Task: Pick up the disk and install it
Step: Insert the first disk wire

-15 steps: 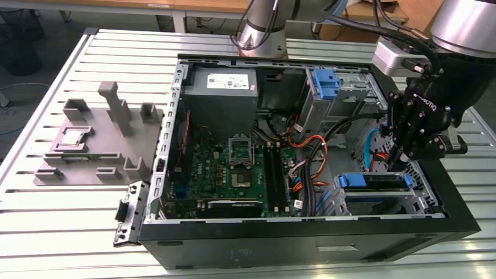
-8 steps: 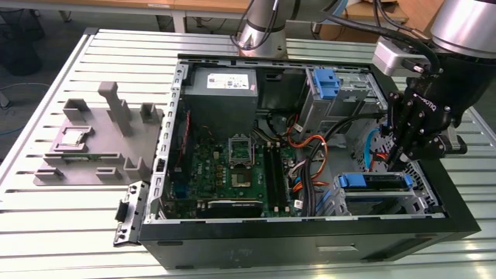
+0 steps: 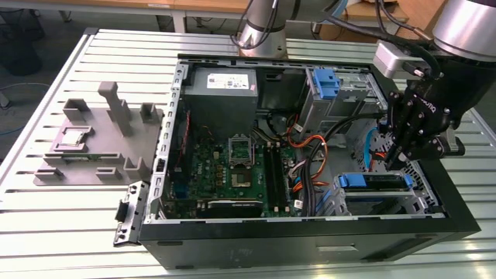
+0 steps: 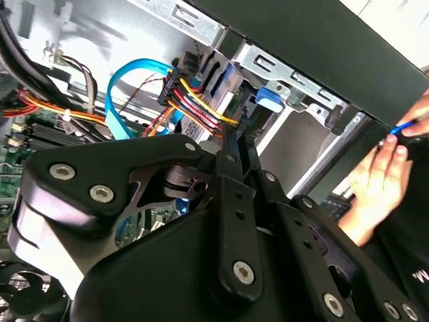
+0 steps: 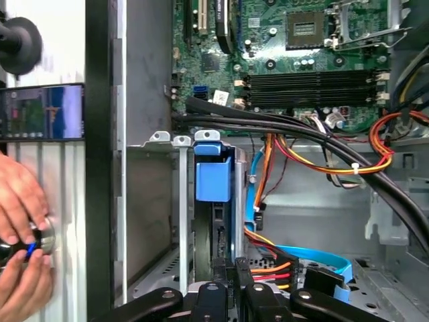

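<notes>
The disk [image 3: 376,182] lies in the drive bay at the open computer case's near corner on the exterior view's right, its blue side rails showing. In the first wrist view the disk [image 5: 213,178] stands edge-on in the metal bay under its blue rail tab. My gripper [image 3: 395,164] hangs straight above the disk's right part. Its fingers [image 4: 231,151] are drawn close together, shut, with their tips at the disk's edge. The gripper [image 5: 231,268] meets the disk's dark edge, and it most likely pinches something there.
The case holds a motherboard [image 3: 232,163], a grey power-supply box [image 3: 223,84], a blue caddy [image 3: 326,81] and orange and blue cables [image 5: 322,164] beside the bay. A grey fixture [image 3: 101,145] lies on the table. A person's hands [image 5: 20,221] work just outside the case wall.
</notes>
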You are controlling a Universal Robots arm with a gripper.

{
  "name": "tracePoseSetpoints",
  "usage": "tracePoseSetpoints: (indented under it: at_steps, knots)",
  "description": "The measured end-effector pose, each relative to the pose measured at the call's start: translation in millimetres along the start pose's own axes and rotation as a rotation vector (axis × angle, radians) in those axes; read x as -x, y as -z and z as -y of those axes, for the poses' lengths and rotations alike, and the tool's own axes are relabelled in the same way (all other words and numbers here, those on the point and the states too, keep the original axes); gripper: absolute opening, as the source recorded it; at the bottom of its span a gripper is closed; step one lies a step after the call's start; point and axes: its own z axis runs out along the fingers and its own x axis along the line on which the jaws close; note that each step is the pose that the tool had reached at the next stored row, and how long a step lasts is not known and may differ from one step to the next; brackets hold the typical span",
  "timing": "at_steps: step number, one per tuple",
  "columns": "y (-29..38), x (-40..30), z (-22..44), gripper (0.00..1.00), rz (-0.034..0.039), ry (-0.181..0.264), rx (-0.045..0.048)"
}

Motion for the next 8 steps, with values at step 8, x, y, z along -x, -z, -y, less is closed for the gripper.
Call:
tracePoseSetpoints:
  at_steps: [8]
  knots:
    - [-4.0, -13.0, 0.0, 0.17, 0.0433, 0.0, 0.0004]
